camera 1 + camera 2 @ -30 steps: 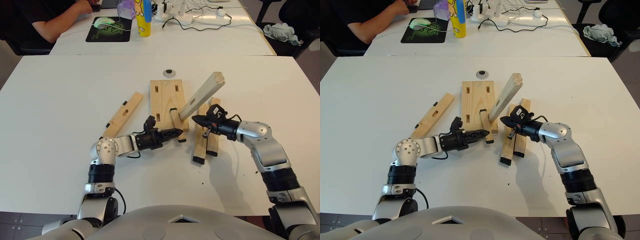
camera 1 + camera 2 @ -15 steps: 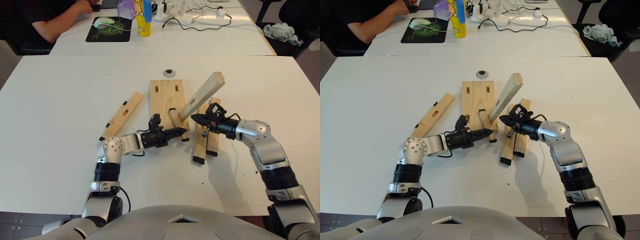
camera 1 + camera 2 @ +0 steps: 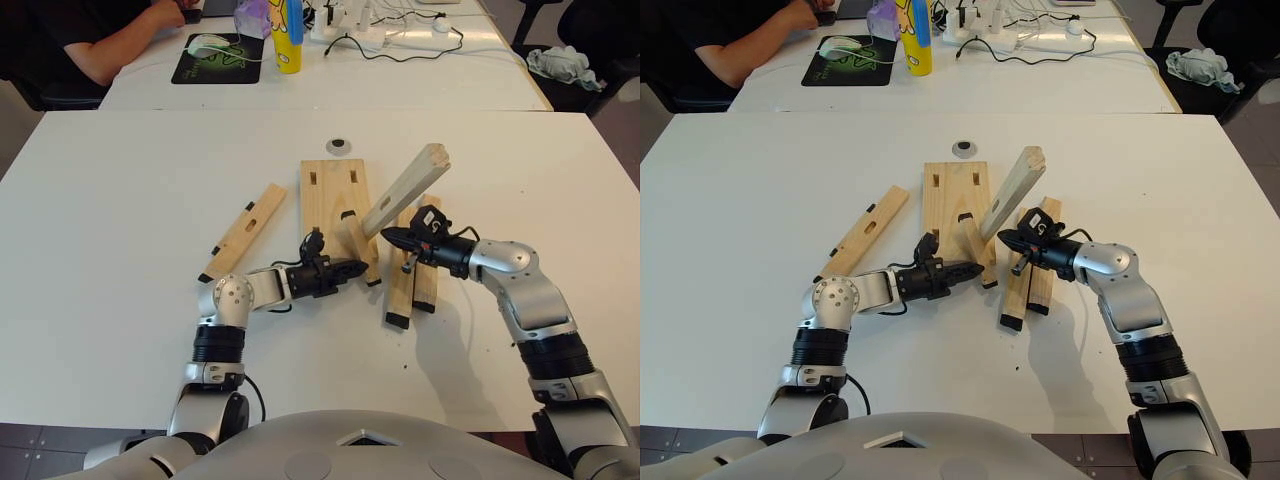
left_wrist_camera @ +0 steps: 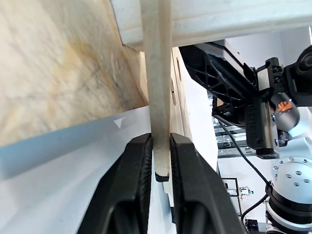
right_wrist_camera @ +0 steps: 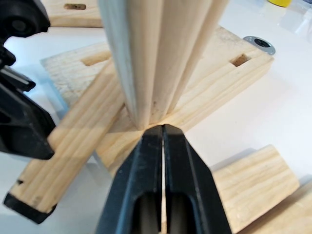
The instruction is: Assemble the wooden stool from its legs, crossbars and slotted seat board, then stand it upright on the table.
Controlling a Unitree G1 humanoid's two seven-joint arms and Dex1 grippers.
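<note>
Left gripper [image 3: 356, 266] is clamping shut on a short bar [image 3: 351, 236] near its black-capped end, with the fingers [image 4: 138, 180] squeezing its two broad faces. The bar is lying across the near right corner of the seat board [image 3: 330, 190]. Right gripper [image 3: 386, 237] is showing its fingers [image 5: 146, 161] pressed together to a hairline. Their tips are butting the foot of a tilted leg [image 3: 405, 187] that is leaning up over the board's right edge, and I cannot tell whether they are nipping any wood. I am judging these parts as pale planed softwood: stiff, light, square-edged and fairly smooth, so a long piece pinched at one end is likely to be pivoting in the grip. Holding nearer mid-length, across the flat faces, should be steadying it for the rectangular slots. The board is lying flat on the white table [image 3: 120, 200], with two more bars [image 3: 412, 285] resting side by side just right of it and a slotted bar [image 3: 245, 232] lying apart on its left.
</note>
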